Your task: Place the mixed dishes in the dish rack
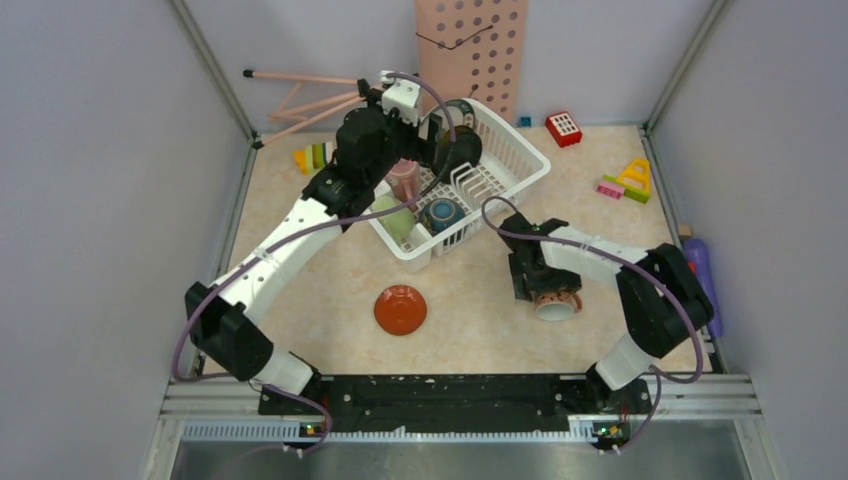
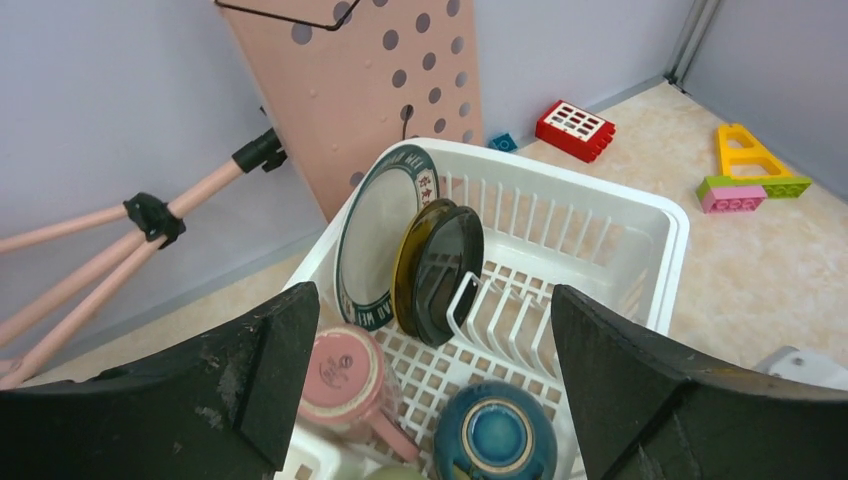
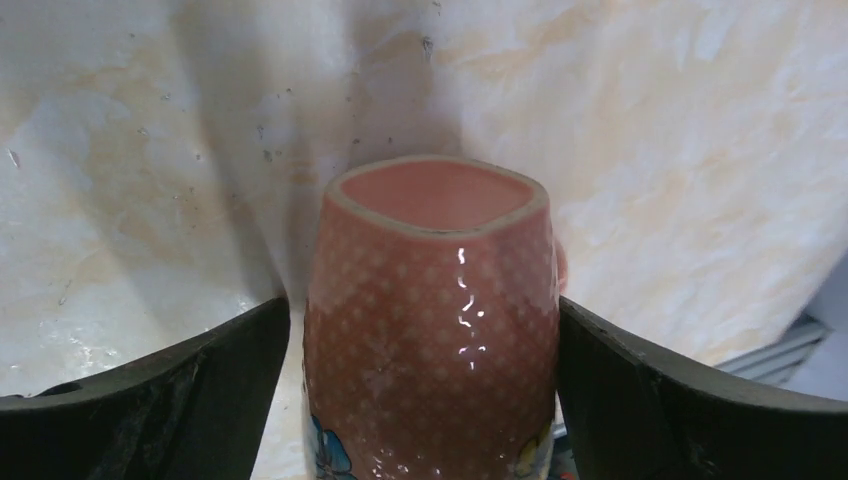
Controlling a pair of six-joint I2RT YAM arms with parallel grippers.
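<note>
The white dish rack [image 1: 515,160] [image 2: 660,215] stands at the back centre. In it a teal-rimmed plate [image 2: 375,245], an olive-yellow dish [image 2: 412,262] and a black plate [image 2: 452,268] stand upright in the dividers. A pink cup [image 2: 345,378], a blue bowl [image 2: 497,435] and a pale-green cup [image 1: 397,218] lie beside them. My left gripper [image 1: 437,150] [image 2: 435,385] hovers open above the rack, holding nothing. A red saucer [image 1: 401,309] sits upside down on the table. My right gripper [image 1: 543,290] [image 3: 425,400] is open, straddling a pink dotted cup [image 1: 557,304] [image 3: 435,300] lying on the table.
A pink perforated board [image 1: 470,45] leans on the back wall behind the rack, with a pink rod stand [image 1: 300,95] to its left. Toy blocks lie at the back left [image 1: 312,157], back centre [image 1: 564,128] and right [image 1: 628,182]. A purple tube [image 1: 700,268] lies by the right wall.
</note>
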